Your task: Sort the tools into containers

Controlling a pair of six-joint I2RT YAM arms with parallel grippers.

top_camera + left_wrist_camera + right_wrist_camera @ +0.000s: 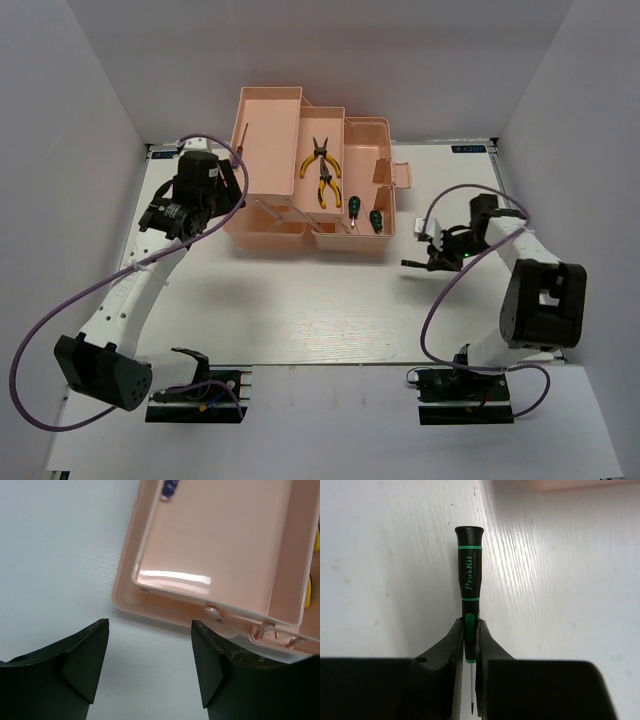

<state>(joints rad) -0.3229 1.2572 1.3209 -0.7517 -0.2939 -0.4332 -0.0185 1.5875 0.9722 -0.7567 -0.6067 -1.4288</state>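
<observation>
The peach-pink toolbox [270, 120] stands open at the back of the table. A blue-handled screwdriver [240, 136] lies in its left tray. Yellow-handled pliers [322, 172] lie in the middle tray, and two green-and-black screwdrivers [353, 206] lie in the front right compartment. My left gripper [230, 192] is open and empty at the toolbox's left front corner [125, 600], over bare table [150, 630]. My right gripper [428, 262] is shut on a green-and-black screwdriver [470, 575] to the right of the toolbox, its handle pointing out past the fingertips [456, 632].
White walls enclose the table on the left, back and right. The toolbox's lid handle [402, 176] sticks out on its right side. The blue handle [169, 488] and a sliver of yellow pliers handle [309, 592] show in the left wrist view.
</observation>
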